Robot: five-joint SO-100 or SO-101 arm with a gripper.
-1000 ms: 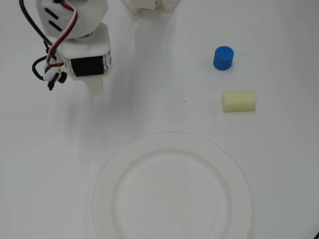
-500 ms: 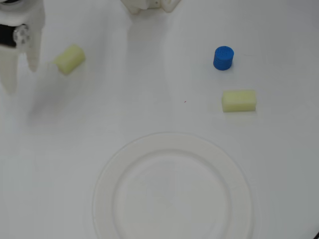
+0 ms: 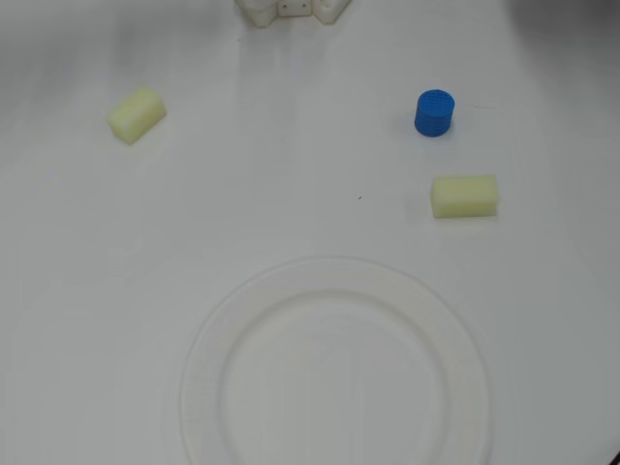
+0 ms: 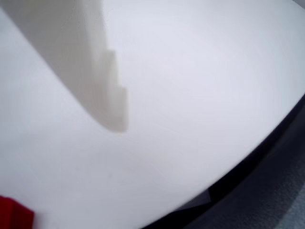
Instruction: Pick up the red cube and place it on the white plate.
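The small dark-red cube (image 4: 14,213) sits unheld at the wrist view's lower left, so reaching comes next; the white gripper's jaw state cannot be told.

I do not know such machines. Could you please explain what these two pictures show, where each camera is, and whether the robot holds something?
This is a small robot arm on a white table. One camera looks straight down. It shows the white plate, a blue cylinder, two pale yellow-green blocks, and the arm's white base at the top edge. The second camera rides on the arm's wrist. It shows one blurred white finger of the gripper above the table, and the red cube in the bottom left corner. Nothing appears to be held, but I cannot tell whether the gripper is open.
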